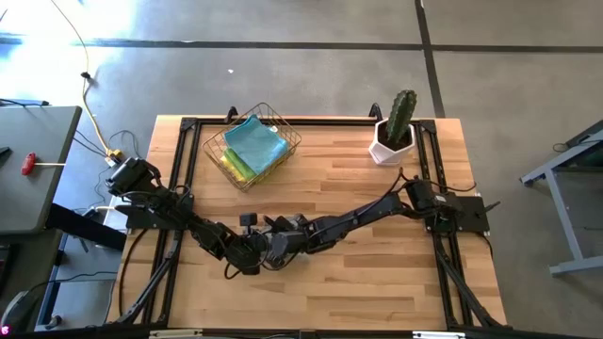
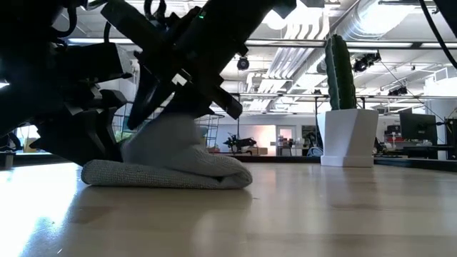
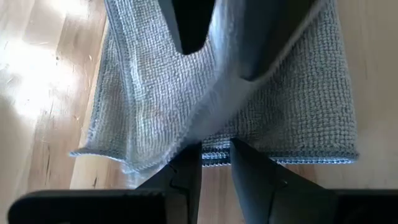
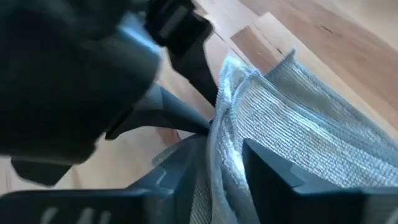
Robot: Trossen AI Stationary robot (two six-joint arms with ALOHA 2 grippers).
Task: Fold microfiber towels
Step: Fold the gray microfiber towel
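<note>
Grey towel (image 2: 168, 168), on the counter (image 1: 377, 282) near its front middle, is pinched along one edge by left gripper (image 3: 215, 163), while right gripper (image 4: 217, 155) is letting go of its raised part.

My surface (image 1: 377, 273) is pale wood planks with a black frame around its edges. A wire basket (image 1: 251, 144) stands on it near the far edge, holding blue and lime green towels (image 1: 252, 146). A white pot with a cactus (image 1: 394, 132) stands at the far right corner. A grey towel (image 2: 168, 168) lies bunched on the boards toward the near left, under my arms
</note>
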